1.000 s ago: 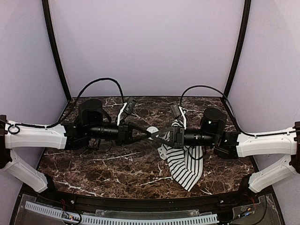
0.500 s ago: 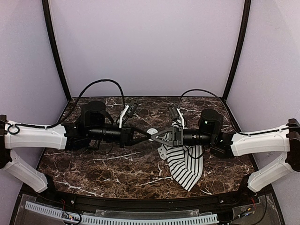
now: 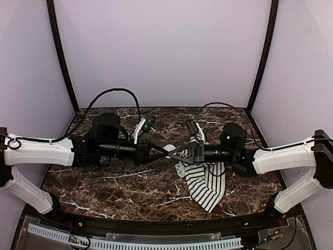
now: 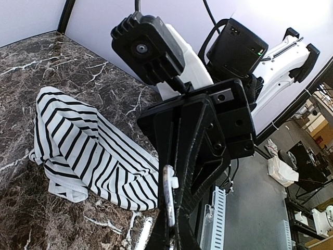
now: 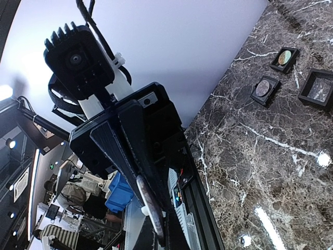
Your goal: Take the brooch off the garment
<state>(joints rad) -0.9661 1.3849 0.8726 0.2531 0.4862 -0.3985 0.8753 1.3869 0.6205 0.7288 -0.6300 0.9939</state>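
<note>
The brooch [image 3: 169, 148], a small round silver disc with a white clip on its back, is held in the air at mid-table, apart from the garment. It shows edge-on in the left wrist view [image 4: 169, 198] and in the right wrist view [image 5: 151, 205]. My left gripper [image 3: 165, 151] and my right gripper [image 3: 173, 151] meet tip to tip, and both look shut on the brooch. The garment [image 3: 205, 179], white with thin black stripes, lies crumpled on the marble table under my right arm. It also shows in the left wrist view [image 4: 78, 151].
Three small black boxes [image 5: 283, 58] [image 5: 265, 89] [image 5: 317, 87], two of them holding round pieces, sit on the marble table [image 3: 130, 182], seen only in the right wrist view. Black frame posts and lilac walls enclose the table.
My left gripper's fingers have stayed closed on the brooch. My right arm has shifted a little to the left. The garment has not moved.
</note>
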